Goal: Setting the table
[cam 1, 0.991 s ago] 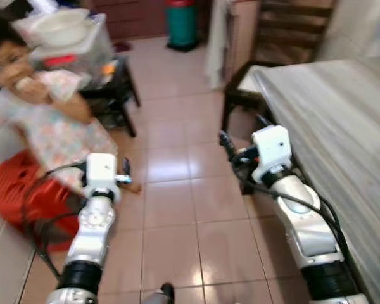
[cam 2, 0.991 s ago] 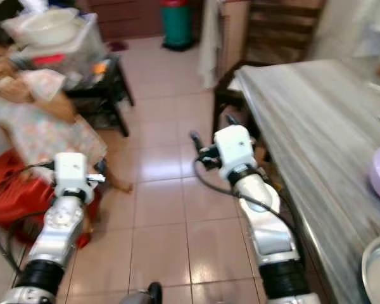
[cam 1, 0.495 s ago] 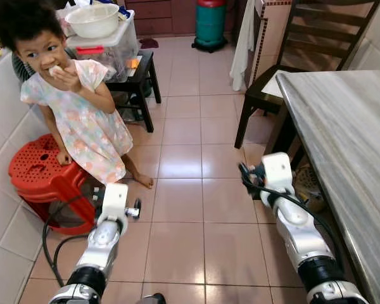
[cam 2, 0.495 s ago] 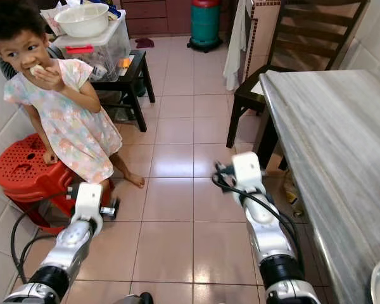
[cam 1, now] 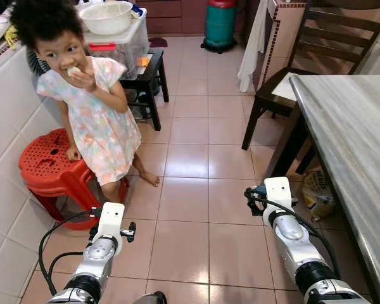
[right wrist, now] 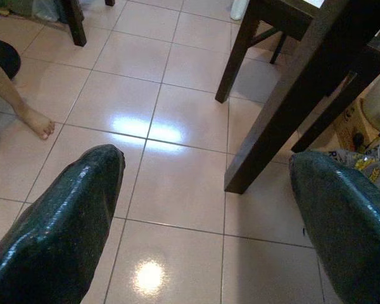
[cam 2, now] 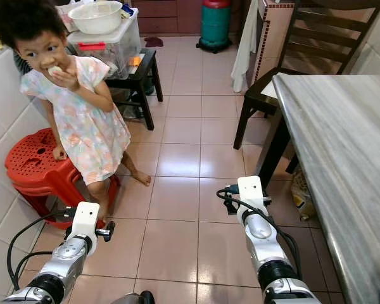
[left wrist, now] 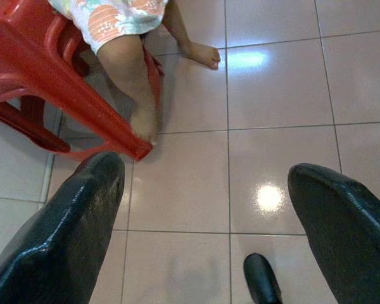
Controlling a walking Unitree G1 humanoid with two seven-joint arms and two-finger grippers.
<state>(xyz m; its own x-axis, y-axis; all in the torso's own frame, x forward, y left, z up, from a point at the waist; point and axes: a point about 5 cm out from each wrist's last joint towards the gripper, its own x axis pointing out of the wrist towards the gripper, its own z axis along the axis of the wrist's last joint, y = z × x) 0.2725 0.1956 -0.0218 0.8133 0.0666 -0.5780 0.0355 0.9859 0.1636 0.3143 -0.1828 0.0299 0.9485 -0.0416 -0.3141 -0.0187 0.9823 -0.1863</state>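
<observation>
Tabletop (cam 1: 348,120) stands at three o'clock, only the rim of a dish visible on it. Left end effector (left wrist: 228,228) and right end effector (right wrist: 209,215) hang low, spread wide, empty, probably in transit. Person (cam 1: 92,107) at ten o'clock.

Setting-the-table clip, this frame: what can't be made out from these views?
- Table: its far side is cut off by the eye views' right edge, so any tableware there can't be seen.
- Plastic box under the white bowl: contents too small to identify.
- Bag under the table: largely hidden by the tabletop.
- Person's hand at the mouth: what it holds is too small.
</observation>
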